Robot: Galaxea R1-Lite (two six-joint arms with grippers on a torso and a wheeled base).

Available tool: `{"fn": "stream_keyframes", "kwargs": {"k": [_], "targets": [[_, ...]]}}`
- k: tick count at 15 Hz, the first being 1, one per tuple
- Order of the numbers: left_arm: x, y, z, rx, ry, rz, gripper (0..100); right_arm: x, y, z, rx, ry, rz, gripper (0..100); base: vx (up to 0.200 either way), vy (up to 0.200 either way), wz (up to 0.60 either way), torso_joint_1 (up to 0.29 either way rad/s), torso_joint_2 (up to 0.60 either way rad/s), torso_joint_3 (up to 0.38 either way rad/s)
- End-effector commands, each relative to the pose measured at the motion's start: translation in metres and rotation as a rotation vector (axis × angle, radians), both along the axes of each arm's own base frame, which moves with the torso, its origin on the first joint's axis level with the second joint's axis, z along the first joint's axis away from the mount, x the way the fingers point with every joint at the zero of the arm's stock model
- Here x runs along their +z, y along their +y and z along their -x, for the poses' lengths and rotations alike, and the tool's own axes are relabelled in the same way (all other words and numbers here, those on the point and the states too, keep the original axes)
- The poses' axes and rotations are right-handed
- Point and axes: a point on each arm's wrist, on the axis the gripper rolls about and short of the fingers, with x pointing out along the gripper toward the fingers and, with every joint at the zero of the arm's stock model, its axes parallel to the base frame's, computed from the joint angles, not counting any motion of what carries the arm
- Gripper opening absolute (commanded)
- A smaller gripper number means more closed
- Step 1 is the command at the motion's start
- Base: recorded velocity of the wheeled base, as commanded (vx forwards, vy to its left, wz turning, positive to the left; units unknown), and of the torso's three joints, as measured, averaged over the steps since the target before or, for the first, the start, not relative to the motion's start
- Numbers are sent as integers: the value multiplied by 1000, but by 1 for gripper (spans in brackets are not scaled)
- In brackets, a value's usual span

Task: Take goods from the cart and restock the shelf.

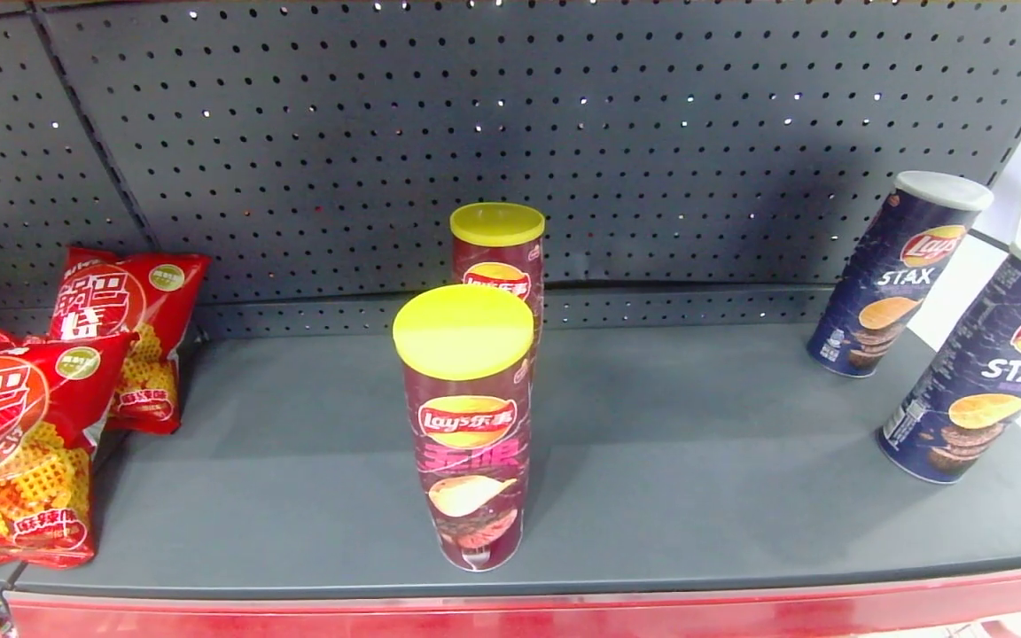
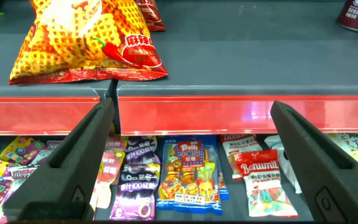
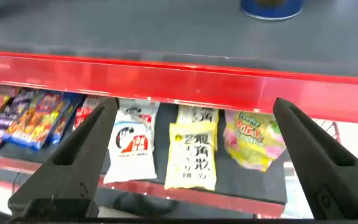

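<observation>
Left gripper (image 2: 191,107) — fingers spread wide, nothing between them — faces the red shelf edge (image 2: 229,115). Right gripper (image 3: 194,104) is likewise spread and empty at that edge. On the shelf (image 1: 697,461), two maroon cans (image 1: 471,434) stand upright at centre, one behind the other. Two blue cans (image 1: 896,283) stand at the right and red snack bags (image 1: 14,443) at the left.

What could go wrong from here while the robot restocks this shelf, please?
The front maroon can stands near the red shelf lip; a nudge from an arm could topple it off. The left gripper and right gripper, fingers open and empty, face that lip closely and might catch on it when rising.
</observation>
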Motion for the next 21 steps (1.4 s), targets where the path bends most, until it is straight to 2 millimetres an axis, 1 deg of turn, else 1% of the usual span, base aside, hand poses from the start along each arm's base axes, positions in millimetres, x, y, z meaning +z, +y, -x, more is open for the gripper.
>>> {"fn": "stream_keyframes", "kwargs": {"k": [1, 2, 5, 6, 21], "targets": [[0, 0, 0, 0, 2, 1, 100, -1, 0, 6, -16, -80, -4, 100, 0, 0, 0, 0, 0, 0], [0, 0, 0, 0, 2, 1, 100, -1, 0, 8, -33, -94, -4, 100, 0, 0, 0, 0, 0, 0], [0, 0, 0, 0, 2, 1, 100, -3, -2, 11, -165, -140, 18, 100, 0, 0, 0, 0, 0, 0], [0, 0, 0, 0, 2, 1, 100, -9, -5, 12, -284, -89, 35, 100, 0, 0, 0, 0, 0, 0], [0, 0, 0, 0, 2, 1, 100, -8, -4, 12, -266, -100, 32, 100, 0, 0, 0, 0, 0, 0]]}}
